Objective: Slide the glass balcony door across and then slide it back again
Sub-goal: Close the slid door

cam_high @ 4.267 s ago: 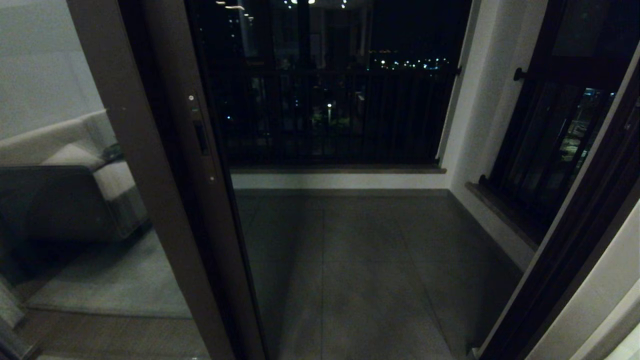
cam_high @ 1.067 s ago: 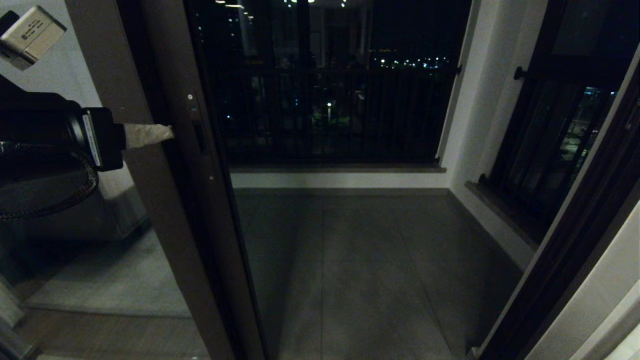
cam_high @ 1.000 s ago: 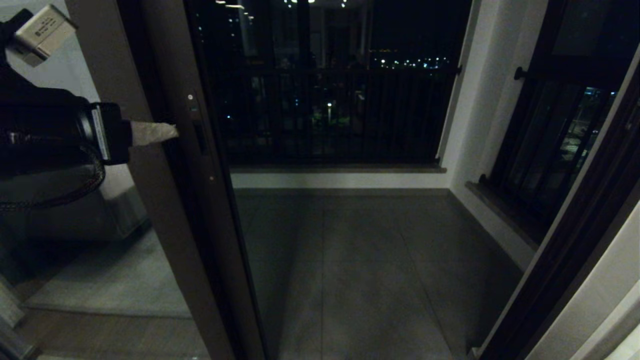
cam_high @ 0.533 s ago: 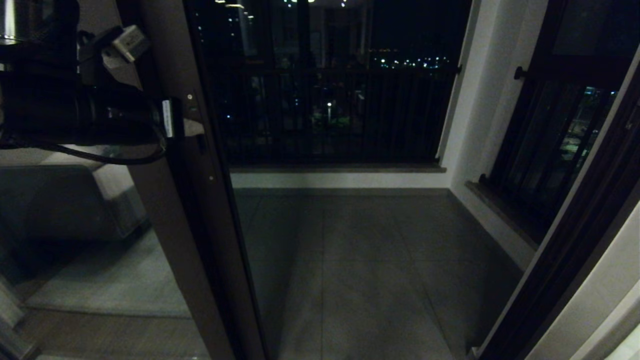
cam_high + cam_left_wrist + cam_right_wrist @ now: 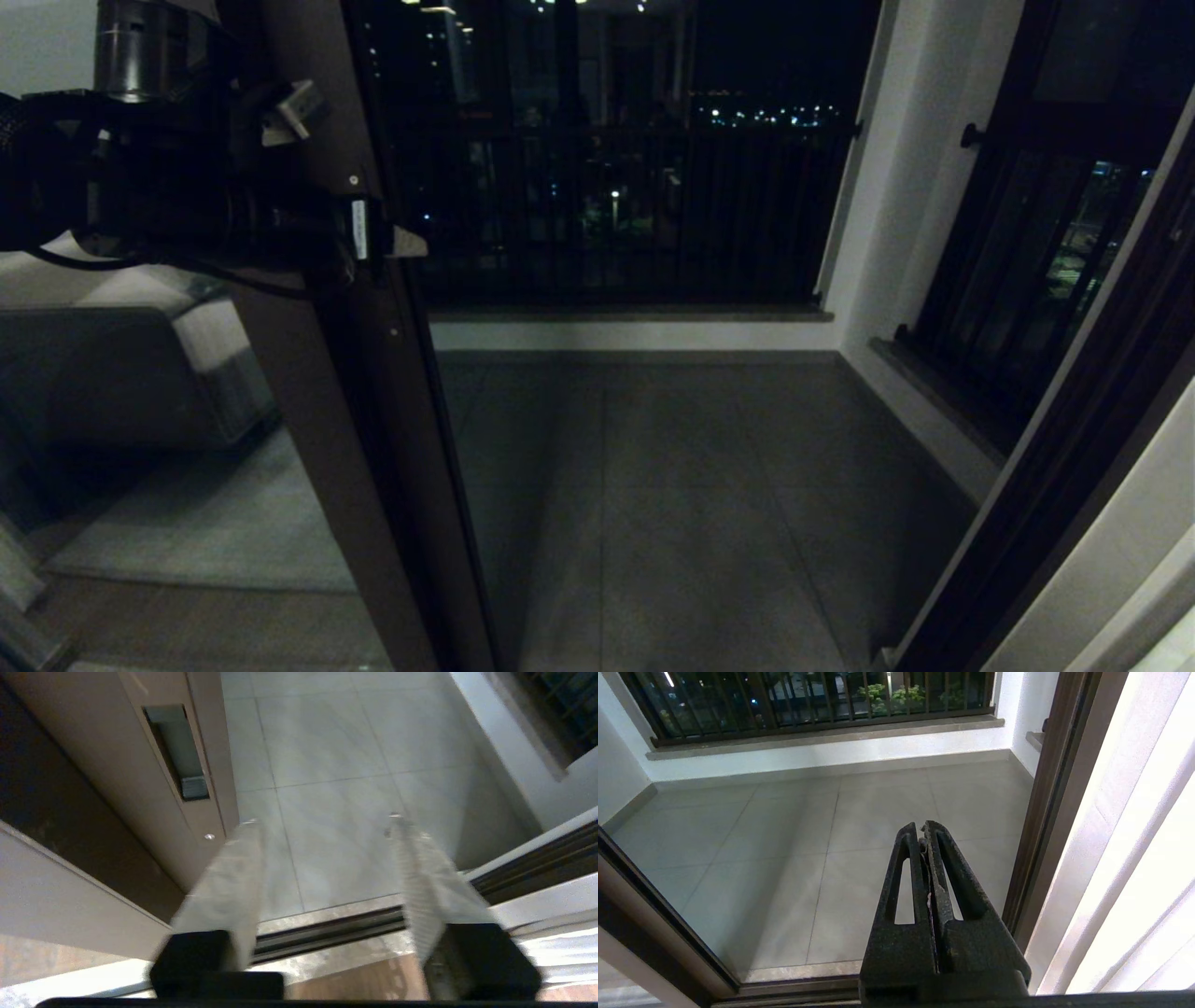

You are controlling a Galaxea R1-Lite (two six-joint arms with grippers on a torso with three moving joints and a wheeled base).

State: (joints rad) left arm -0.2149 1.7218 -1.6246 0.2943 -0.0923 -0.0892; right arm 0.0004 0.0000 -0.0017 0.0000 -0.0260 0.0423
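Note:
The glass balcony door point(image 5: 403, 392) stands slid to the left, its brown stile point(image 5: 140, 784) at the edge of the doorway. The slim recessed handle point(image 5: 177, 751) shows in the left wrist view; in the head view my arm covers it. My left gripper point(image 5: 407, 245) is at handle height at the stile's edge. It is open point(image 5: 322, 821) with nothing between its pale fingers point(image 5: 233, 877), the nearer one just beside the stile. My right gripper point(image 5: 922, 828) is shut and empty, low in the doorway and out of the head view.
The fixed glass pane point(image 5: 140, 392) with the sofa behind it is on the left. The tiled balcony floor point(image 5: 672, 485) lies ahead, with a dark railing point(image 5: 616, 215) at the back, a barred window point(image 5: 1027, 271) on the right, the right door jamb point(image 5: 1055, 495) and the floor track point(image 5: 327, 933).
My left arm has come in from the left edge and moved right to the door stile, and its fingers have opened. The door has not moved.

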